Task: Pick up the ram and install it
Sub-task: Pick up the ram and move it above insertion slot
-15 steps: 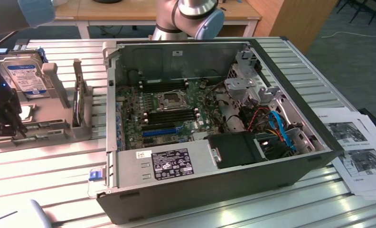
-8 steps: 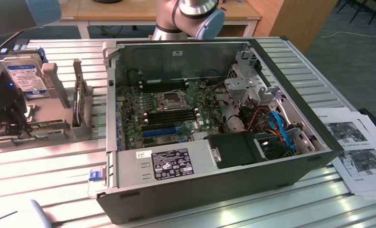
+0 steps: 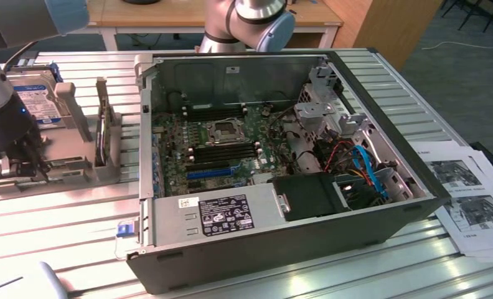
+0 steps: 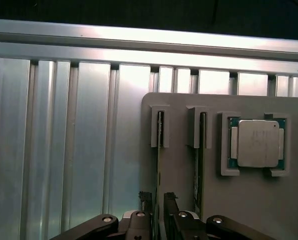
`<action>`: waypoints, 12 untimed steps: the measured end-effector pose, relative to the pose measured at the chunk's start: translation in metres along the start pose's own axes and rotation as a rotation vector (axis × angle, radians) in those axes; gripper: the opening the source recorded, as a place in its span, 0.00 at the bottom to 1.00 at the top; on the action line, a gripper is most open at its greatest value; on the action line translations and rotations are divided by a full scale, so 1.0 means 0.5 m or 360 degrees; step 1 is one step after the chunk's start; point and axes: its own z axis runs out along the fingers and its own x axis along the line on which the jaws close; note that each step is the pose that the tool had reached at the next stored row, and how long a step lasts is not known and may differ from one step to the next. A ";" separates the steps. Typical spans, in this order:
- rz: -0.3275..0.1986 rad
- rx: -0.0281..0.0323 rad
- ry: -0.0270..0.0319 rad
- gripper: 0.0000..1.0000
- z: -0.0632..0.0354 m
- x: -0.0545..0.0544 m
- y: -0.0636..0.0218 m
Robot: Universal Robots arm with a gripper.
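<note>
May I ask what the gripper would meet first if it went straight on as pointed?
Probably the ram, standing on edge in the holder, in line with the open gripper; depth is unclear.

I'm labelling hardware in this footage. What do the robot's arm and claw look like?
The arm is built of silver-grey metal tubes with rounded joints closed by light blue caps. The claw is black, with angular link bars joined by shiny silver pins.
</note>
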 end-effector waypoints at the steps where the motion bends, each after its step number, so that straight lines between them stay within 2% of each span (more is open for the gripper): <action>1: 0.0000 0.00000 -0.00001 0.24 0.000 0.000 -0.002; 6: 0.0000 0.00001 -0.00002 0.24 0.000 0.000 -0.013; 12: 0.0000 -0.00001 0.00000 0.24 0.001 0.000 -0.014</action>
